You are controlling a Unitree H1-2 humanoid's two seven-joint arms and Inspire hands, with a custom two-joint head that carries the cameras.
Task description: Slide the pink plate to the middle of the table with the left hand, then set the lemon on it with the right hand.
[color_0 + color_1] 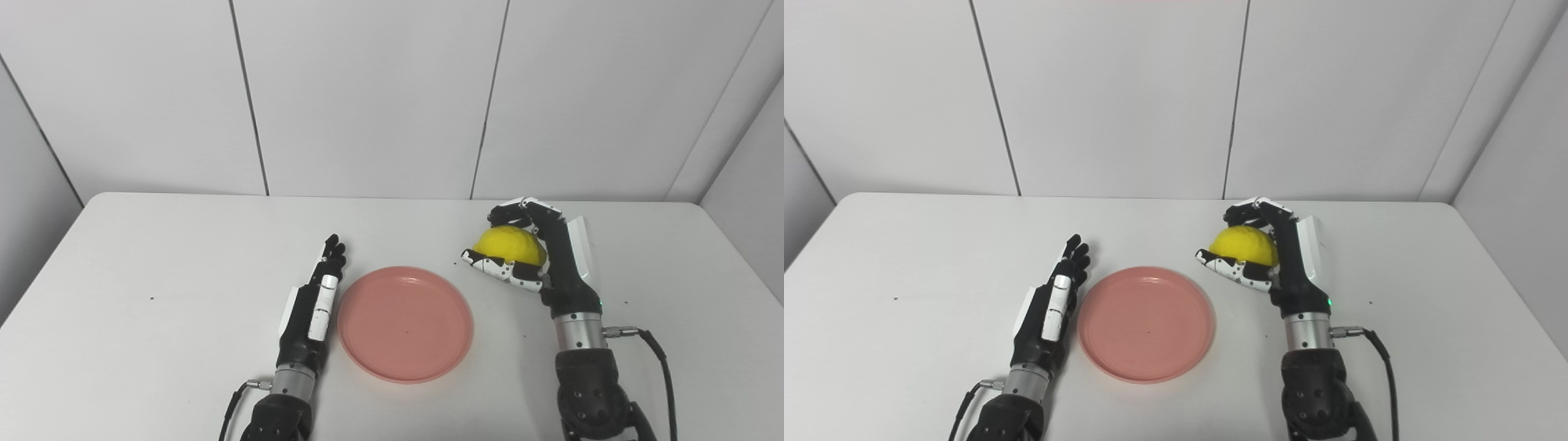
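One plate (405,323), one lemon (510,244) and two hands sit over a white tabletop (153,257).

The single pink plate lies flat near the middle of the tabletop, toward the front edge, and carries nothing. The left hand (313,301) lies just beside the plate's left rim, its fingers (334,249) stretched out straight and together, pointing away from the robot and holding nothing; whether it touches the rim cannot be told. The right hand (531,251) is closed around the one yellow lemon, fingers curled over its top and thumb under it, and holds it to the right of the plate and beyond its far rim. A black cable (658,358) runs from the right wrist.
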